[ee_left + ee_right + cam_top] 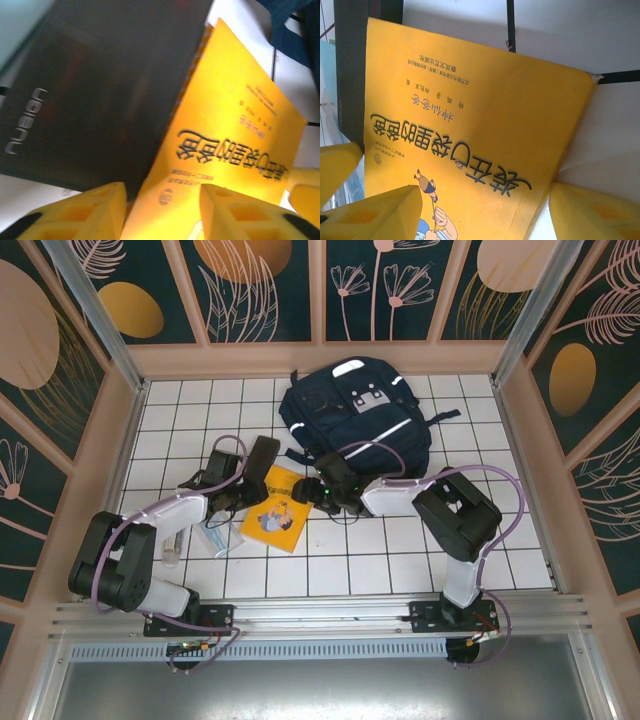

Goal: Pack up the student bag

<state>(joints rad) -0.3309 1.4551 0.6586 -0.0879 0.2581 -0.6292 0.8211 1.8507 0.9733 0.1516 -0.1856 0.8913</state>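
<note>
A: While the yellow book (pixel 273 512) is straddled from 3 o'clock by the right gripper (pixel 485 192), fingers spread and nothing clamped, how should it be taken?

B: One free edge should be raised before the jaws are closed. The left gripper (pixel 162 190), likewise spread at 9 o'clock, is best held clear of the black case (pixel 100 90) beside the book.

A: And the student bag (pixel 355 415)?

B: It is laid flat at 12 o'clock, front upward. Its long axis is judged to run 11 to 5, top end toward 11. Whether it is unzipped cannot be told.
</note>
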